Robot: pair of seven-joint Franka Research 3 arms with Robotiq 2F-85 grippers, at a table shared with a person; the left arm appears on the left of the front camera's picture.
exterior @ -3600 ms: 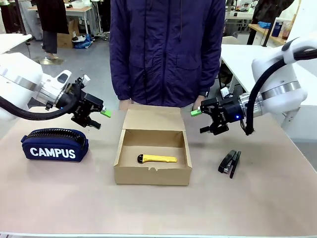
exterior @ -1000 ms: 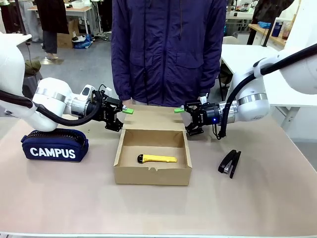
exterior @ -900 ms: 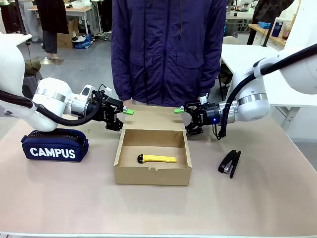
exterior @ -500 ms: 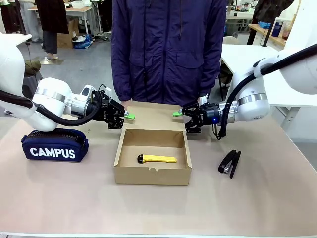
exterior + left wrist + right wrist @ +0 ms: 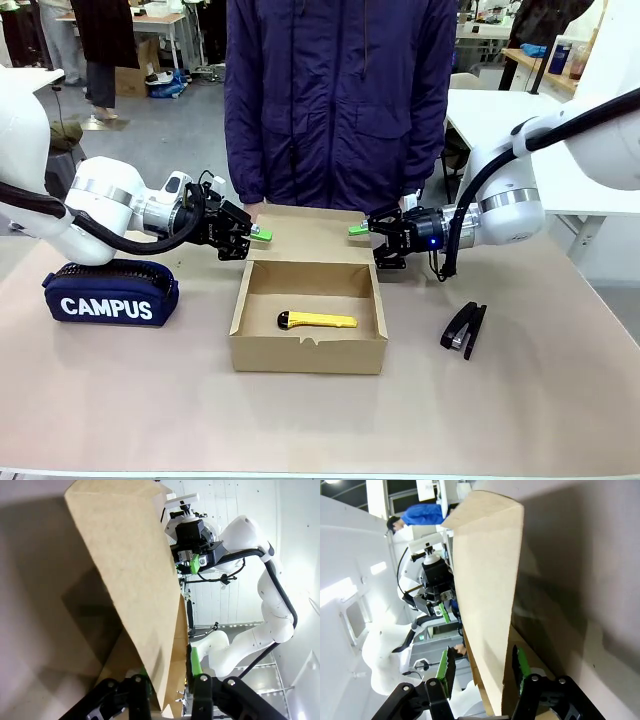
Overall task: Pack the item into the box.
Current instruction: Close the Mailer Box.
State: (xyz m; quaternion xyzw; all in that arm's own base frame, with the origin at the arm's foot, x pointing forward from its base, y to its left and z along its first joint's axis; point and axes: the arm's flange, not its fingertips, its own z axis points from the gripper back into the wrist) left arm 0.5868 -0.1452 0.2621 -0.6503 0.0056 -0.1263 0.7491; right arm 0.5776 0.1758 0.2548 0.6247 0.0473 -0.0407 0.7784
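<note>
The brown cardboard box [image 5: 308, 355] stands open at the table's middle. Inside it lies the yellow utility knife [image 5: 318, 320], black end to the left. The box's lid flap [image 5: 308, 232] stretches back toward the person, its far edge slightly raised. My left gripper [image 5: 258, 236] is shut on the flap's left corner, and my right gripper [image 5: 358, 231] on its right corner. In the left wrist view the flap [image 5: 125, 570] runs down between my left gripper's [image 5: 167, 685] fingers. In the right wrist view the flap [image 5: 490, 580] sits between my right gripper's [image 5: 482, 667] fingers.
A navy "CAMPUS" pencil case [image 5: 110, 292] lies at the table's left, under my left arm. A black stapler [image 5: 464, 329] lies to the right of the box. A person in a dark jacket [image 5: 340, 100] stands right behind the flap. The table's front strip is free.
Over the last second both grippers' green fingers closed on the flap's corners. Knife and box have stayed put.
</note>
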